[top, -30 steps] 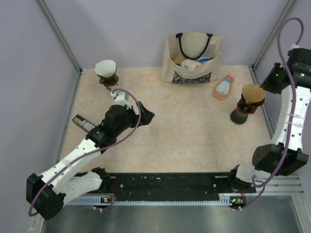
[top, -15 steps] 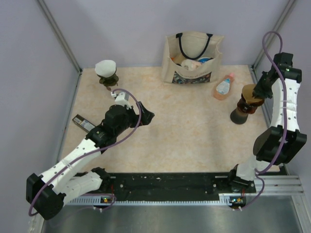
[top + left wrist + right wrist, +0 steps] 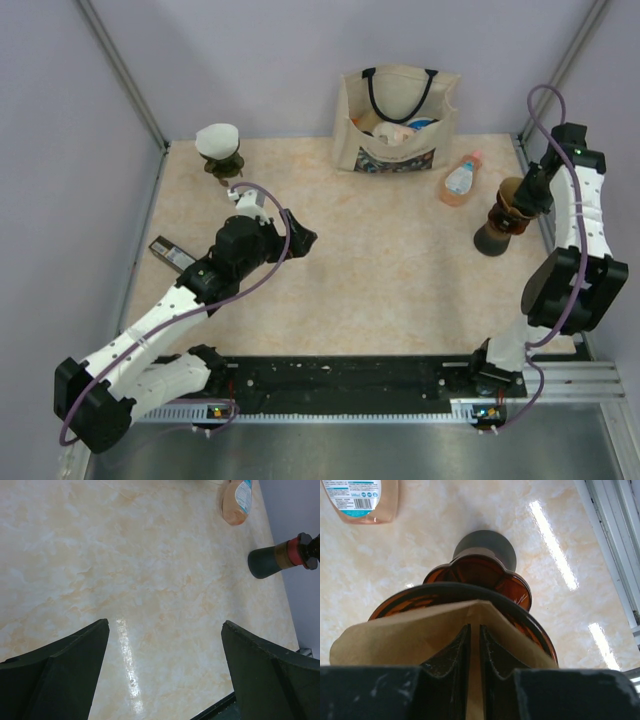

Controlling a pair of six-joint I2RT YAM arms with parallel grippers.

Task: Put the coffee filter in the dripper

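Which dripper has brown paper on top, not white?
The amber dripper by the right edge, where the right pincer presses into the brown filter. The far-left dripper wears a white filter.

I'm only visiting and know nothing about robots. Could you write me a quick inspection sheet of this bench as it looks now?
Surface: beige marbled table, no spills seen.
Job's things: brown paper filter sits at the rim of the amber dripper on its dark stand, far right.
Clutter: tote bag at the back; peach bottle lying beside it; second dripper holding a white filter, far left; dark flat device near the left edge.
Pincers: left pincer wide open, empty; right pincer shut, pressing into the brown paper filter.
Cables: purple cable loops over each arm.
Surroundings: lilac walls, metal corner posts.
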